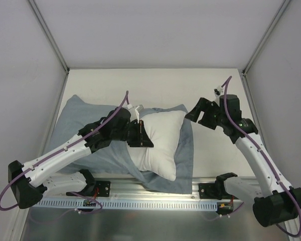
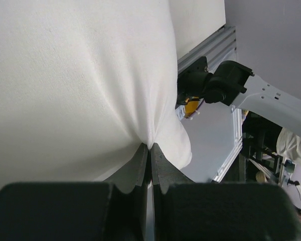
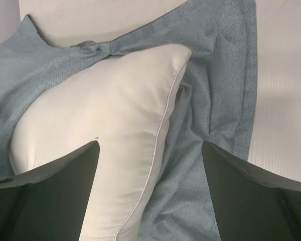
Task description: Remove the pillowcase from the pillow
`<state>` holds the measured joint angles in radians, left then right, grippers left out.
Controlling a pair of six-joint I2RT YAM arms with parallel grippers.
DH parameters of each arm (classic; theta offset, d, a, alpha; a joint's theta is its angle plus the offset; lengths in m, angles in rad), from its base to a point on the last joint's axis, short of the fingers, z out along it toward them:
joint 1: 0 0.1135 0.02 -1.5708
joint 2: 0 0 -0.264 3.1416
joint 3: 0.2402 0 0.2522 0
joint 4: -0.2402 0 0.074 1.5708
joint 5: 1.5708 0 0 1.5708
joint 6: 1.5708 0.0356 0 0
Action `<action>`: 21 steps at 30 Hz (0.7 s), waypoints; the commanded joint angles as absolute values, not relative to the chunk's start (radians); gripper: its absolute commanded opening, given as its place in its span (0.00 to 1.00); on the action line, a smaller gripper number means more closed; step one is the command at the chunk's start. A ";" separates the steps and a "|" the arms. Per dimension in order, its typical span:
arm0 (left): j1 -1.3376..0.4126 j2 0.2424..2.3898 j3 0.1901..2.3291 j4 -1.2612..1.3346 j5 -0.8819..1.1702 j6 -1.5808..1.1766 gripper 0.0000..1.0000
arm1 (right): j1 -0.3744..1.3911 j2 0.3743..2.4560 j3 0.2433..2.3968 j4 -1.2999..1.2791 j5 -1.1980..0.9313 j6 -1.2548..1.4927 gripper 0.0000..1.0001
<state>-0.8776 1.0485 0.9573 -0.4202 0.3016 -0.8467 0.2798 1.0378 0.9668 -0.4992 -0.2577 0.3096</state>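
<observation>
The white pillow (image 1: 160,143) lies mid-table, mostly out of the blue-grey pillowcase (image 1: 85,120), which spreads to its left and stays bunched under its right edge. My left gripper (image 1: 143,134) sits on the pillow's left side. In the left wrist view it (image 2: 150,146) is shut on a pinched fold of the pillow (image 2: 75,75). My right gripper (image 1: 199,118) hovers open just beyond the pillow's far right corner, touching nothing. In the right wrist view its fingers (image 3: 149,145) stand wide above the pillow's seamed edge (image 3: 105,105) and the pillowcase (image 3: 215,90).
A slotted metal rail (image 1: 155,193) runs along the near edge by both arm bases. Grey enclosure walls close in the white table (image 1: 215,90) on three sides. The right arm's base (image 2: 226,83) shows in the left wrist view.
</observation>
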 commanded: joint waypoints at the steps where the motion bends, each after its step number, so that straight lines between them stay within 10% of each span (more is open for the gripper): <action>1: -0.890 1.061 0.974 -0.322 0.379 -0.834 0.00 | 0.282 0.993 0.910 -0.499 -0.330 0.363 0.88; 19: -0.936 1.115 0.977 -0.245 0.385 -0.867 0.00 | 0.680 1.092 0.723 -0.243 -0.314 0.653 0.98; 21: -0.949 1.127 0.982 -0.242 0.382 -0.870 0.00 | 0.681 1.077 0.726 -0.213 -0.313 0.657 0.76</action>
